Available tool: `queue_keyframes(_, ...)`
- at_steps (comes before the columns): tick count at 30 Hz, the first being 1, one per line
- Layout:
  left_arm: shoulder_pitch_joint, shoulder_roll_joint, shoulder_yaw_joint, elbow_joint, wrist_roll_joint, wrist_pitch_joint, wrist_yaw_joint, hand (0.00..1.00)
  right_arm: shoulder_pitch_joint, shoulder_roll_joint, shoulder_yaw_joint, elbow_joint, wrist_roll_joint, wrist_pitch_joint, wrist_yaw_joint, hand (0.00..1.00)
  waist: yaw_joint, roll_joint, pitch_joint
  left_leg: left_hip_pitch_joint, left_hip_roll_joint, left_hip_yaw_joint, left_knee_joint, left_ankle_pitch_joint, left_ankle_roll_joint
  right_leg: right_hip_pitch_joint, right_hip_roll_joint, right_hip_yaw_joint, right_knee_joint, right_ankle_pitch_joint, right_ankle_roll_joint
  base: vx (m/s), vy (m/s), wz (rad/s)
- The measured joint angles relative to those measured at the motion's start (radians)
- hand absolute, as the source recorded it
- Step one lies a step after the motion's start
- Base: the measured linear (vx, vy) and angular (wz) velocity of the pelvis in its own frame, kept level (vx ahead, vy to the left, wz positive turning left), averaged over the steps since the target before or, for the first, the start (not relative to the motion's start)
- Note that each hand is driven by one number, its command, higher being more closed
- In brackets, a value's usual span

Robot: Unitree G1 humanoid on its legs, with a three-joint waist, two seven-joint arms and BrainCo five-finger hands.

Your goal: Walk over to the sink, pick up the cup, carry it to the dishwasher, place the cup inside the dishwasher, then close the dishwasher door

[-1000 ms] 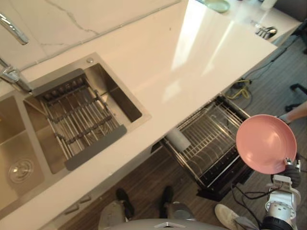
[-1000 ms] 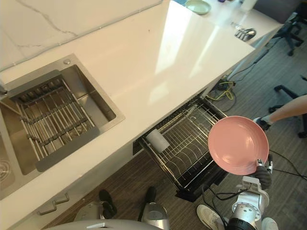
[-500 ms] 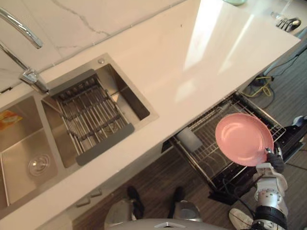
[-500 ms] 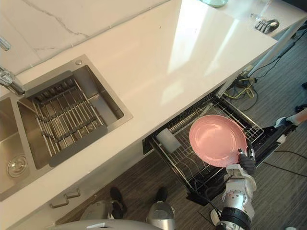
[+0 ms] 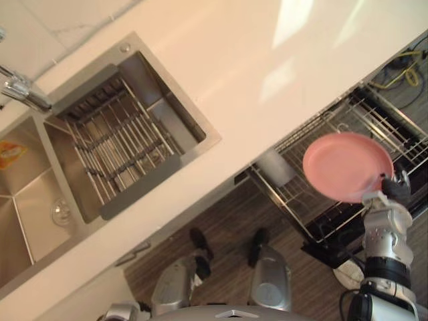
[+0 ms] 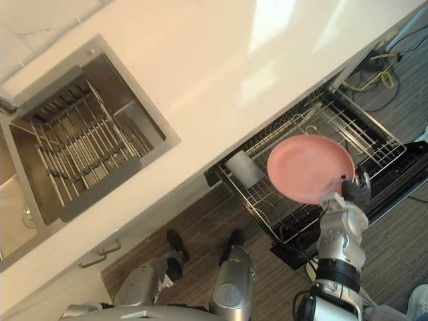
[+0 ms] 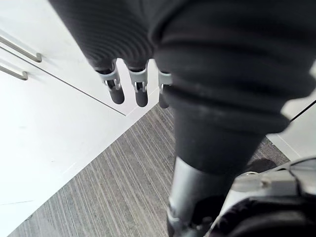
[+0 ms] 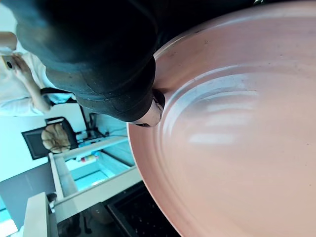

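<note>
Pink plate (image 5: 348,165), not a cup, pinched at its rim by the right hand (image 5: 396,192) and held above the pulled-out dishwasher rack (image 5: 371,124), presumably for lowering in; left hand (image 7: 137,89) hangs slack, empty.

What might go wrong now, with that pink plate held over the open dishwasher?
The right hand pinches the pink plate only at its rim, so it might slip and fall onto the rack. Lowered carelessly, the plate could knock the pale cup lying at the rack's corner, or catch on the wires. The left hand hangs open, away from it, offering no support.
</note>
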Motion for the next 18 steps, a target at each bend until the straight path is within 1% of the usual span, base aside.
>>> queue_keyframes(2, -0.001, 0.001, 0.0, -0.018, -0.01, 0.002, 0.0, 0.0, -0.035, -0.021, 0.009, 0.0, -0.001, 0.0, -0.011, 1.0, 0.0, 0.001, 0.011, -0.01, -0.007, 0.006, -0.001, 0.003, -0.002, -0.036, -0.017, 0.013, 0.047, -0.025, -0.005, 0.03, -0.116, 0.01)
queue_keyframes(3, -0.004, 0.002, 0.0, -0.025, -0.028, 0.002, 0.0, 0.0, -0.053, -0.041, 0.023, 0.0, -0.004, 0.0, -0.02, 1.0, -0.002, 0.007, 0.02, -0.015, -0.01, 0.007, -0.001, 0.005, -0.004, -0.049, -0.023, 0.016, 0.066, -0.038, -0.007, 0.04, -0.105, 0.0)
queue_keyframes(4, -0.004, 0.003, 0.0, -0.026, -0.03, 0.002, 0.0, 0.0, -0.058, -0.045, 0.026, 0.0, -0.005, 0.0, -0.023, 1.0, -0.003, 0.007, 0.021, -0.018, -0.011, 0.007, -0.001, 0.006, -0.005, -0.055, -0.026, 0.016, 0.073, -0.042, -0.008, 0.04, -0.101, 0.02)
queue_keyframes(6, -0.013, 0.003, -0.002, -0.026, -0.036, 0.003, 0.0, 0.0, -0.09, -0.066, 0.029, 0.0, -0.01, 0.0, -0.051, 1.0, -0.006, 0.016, 0.029, -0.033, -0.017, 0.007, -0.002, 0.01, -0.009, -0.085, -0.04, 0.022, 0.105, -0.059, -0.012, 0.04, -0.079, 0.04)
queue_keyframes(8, -0.016, 0.005, -0.011, -0.027, -0.048, 0.003, -0.001, 0.0, -0.113, -0.078, 0.029, 0.001, -0.021, 0.0, -0.077, 1.0, -0.007, 0.018, 0.031, -0.049, -0.025, 0.006, -0.004, 0.015, -0.014, -0.12, -0.05, 0.036, 0.126, -0.069, -0.013, 0.04, -0.064, -0.02)
queue_keyframes(9, -0.016, 0.005, -0.012, -0.027, -0.052, 0.003, -0.001, 0.0, -0.12, -0.078, 0.029, 0.001, -0.023, 0.0, -0.088, 0.0, -0.007, 0.018, 0.031, -0.052, -0.027, 0.006, -0.004, 0.015, -0.014, -0.127, -0.052, 0.04, 0.13, -0.07, -0.013, 0.04, -0.047, -0.07)
queue_keyframes(12, -0.019, 0.007, -0.017, -0.028, -0.064, 0.003, -0.001, 0.0, -0.127, -0.095, 0.029, 0.026, -0.028, 0.004, -0.118, 0.0, -0.011, 0.027, 0.037, -0.052, -0.032, 0.005, -0.005, 0.015, -0.014, -0.132, -0.057, 0.044, 0.134, -0.072, -0.011, 0.04, -0.018, -0.02)
queue_keyframes(13, -0.019, 0.007, -0.017, -0.028, -0.065, 0.003, -0.001, 0.0, -0.126, -0.098, 0.026, 0.031, -0.03, 0.019, -0.127, 0.0, -0.012, 0.027, 0.037, -0.052, -0.036, 0.005, -0.005, 0.015, -0.014, -0.136, -0.061, 0.048, 0.137, -0.073, -0.009, 0.0, 0.0, 0.0)
queue_keyframes(14, -0.019, 0.007, -0.017, -0.028, -0.067, 0.001, 0.0, 0.0, -0.123, -0.098, 0.025, 0.031, -0.032, 0.023, -0.129, 0.0, -0.013, 0.027, 0.037, -0.053, -0.04, 0.005, -0.005, 0.015, -0.014, -0.139, -0.065, 0.052, 0.14, -0.074, -0.008, 0.03, 0.006, -0.05)
queue_keyframes(15, -0.019, 0.007, -0.017, -0.028, -0.069, -0.004, -0.001, 0.0, -0.114, -0.098, 0.026, 0.032, -0.04, 0.042, -0.121, 0.0, -0.013, 0.026, 0.037, -0.052, -0.043, 0.005, -0.005, 0.015, -0.014, -0.142, -0.068, 0.059, 0.142, -0.074, -0.007, 0.02, 0.005, -0.04)
queue_keyframes(17, -0.018, 0.008, -0.016, -0.028, -0.069, -0.016, -0.001, 0.0, -0.102, -0.095, 0.026, 0.035, -0.062, 0.059, -0.099, 0.0, -0.014, 0.026, 0.038, -0.052, -0.046, 0.004, -0.004, 0.015, -0.014, -0.141, -0.072, 0.06, 0.142, -0.073, -0.006, 0.0, 0.0, 0.0)
queue_keyframes(18, -0.018, 0.008, -0.016, -0.028, -0.065, -0.027, -0.003, 0.0, -0.087, -0.092, 0.026, 0.036, -0.082, 0.063, -0.073, 0.0, -0.015, 0.026, 0.038, -0.051, -0.048, 0.003, -0.004, 0.015, -0.014, -0.141, -0.074, 0.06, 0.143, -0.073, -0.005, 0.0, 0.0, 0.0)
